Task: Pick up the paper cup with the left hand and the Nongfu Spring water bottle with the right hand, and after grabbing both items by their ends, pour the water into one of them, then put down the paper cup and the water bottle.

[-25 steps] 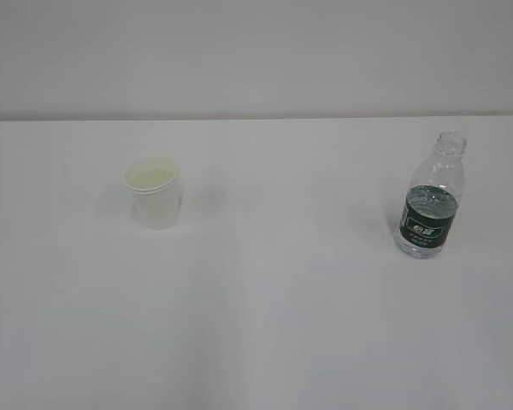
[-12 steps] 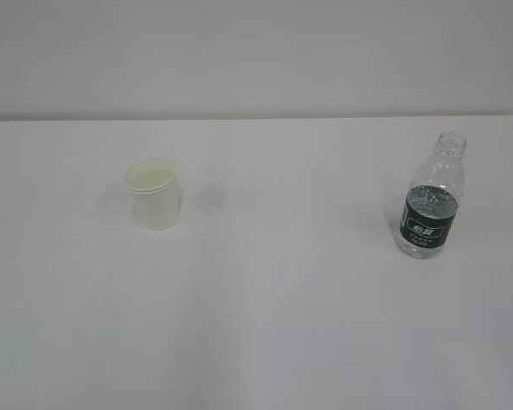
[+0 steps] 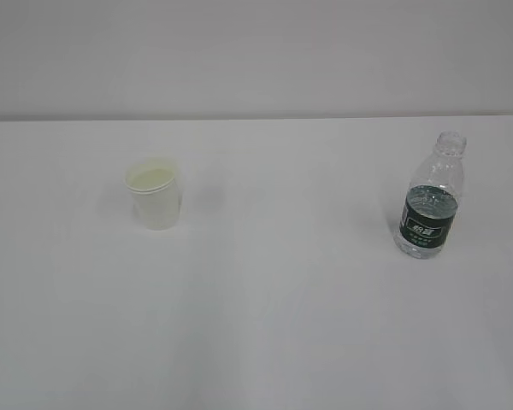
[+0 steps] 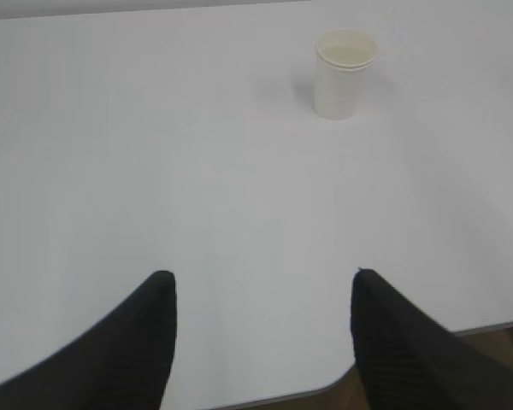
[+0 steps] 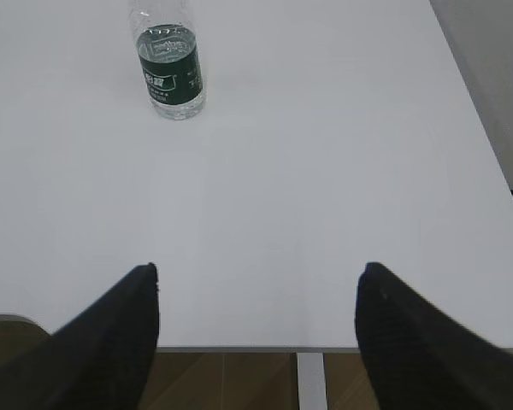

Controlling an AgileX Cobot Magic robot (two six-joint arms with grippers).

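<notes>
The paper cup [image 3: 155,194] stands upright on the white counter [image 3: 274,299], on the left part of it, and its mouth is open to the top. The C'estbon water bottle [image 3: 430,198] stands upright on the right part, well apart from the cup, with no cap on its neck and a dark green label around its body. Some water [image 3: 431,202] is visible inside the bottle, up to about the top of the label. The left hand [image 4: 261,342] is wide open and holds nothing; it is over the near edge of the counter, far from the cup. The right hand [image 5: 256,333] is also wide open and empty, over the near edge, with the bottle far ahead of it
</notes>
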